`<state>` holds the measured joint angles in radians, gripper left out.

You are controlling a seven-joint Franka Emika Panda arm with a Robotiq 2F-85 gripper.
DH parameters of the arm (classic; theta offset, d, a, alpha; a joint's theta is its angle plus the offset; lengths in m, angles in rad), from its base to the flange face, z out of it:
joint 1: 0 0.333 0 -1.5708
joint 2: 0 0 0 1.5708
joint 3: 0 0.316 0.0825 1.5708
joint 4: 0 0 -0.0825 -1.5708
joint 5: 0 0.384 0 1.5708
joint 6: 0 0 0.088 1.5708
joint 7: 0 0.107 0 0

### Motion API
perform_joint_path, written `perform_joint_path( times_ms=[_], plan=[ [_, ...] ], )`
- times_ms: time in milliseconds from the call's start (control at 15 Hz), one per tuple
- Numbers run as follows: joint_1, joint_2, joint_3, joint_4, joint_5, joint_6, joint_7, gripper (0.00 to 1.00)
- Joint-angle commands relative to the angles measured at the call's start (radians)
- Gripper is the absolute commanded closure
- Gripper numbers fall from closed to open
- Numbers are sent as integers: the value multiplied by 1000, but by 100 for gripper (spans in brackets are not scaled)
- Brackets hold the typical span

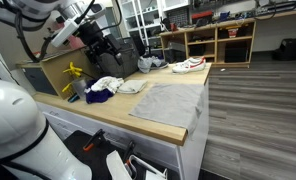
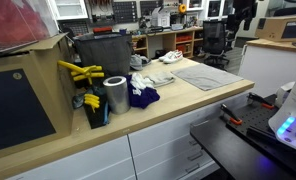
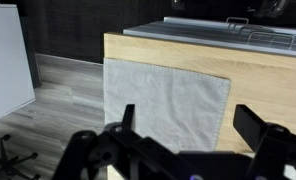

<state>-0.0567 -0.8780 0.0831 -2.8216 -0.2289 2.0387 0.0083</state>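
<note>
Spread jaws before a flat grey rectangular towel [image 3: 168, 105] on wooden counter [image 3: 263, 85]

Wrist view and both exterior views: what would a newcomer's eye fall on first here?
First the grey towel, spread flat on the wooden counter and reaching its edge; in the wrist view the open gripper frames it. Then, in an exterior view, the heap of white and purple cloths beside a shiny metal cylinder and some yellow objects.

White rounded arm [image 1: 35, 9] links carry a black, angular end effector [image 3: 183, 120].
</note>
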Motion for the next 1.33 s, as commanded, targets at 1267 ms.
perform_joint_path(
  times_ms=[1267],
  plan=[
    [-129,351,-159,176,19,111,74,0]
  ],
)
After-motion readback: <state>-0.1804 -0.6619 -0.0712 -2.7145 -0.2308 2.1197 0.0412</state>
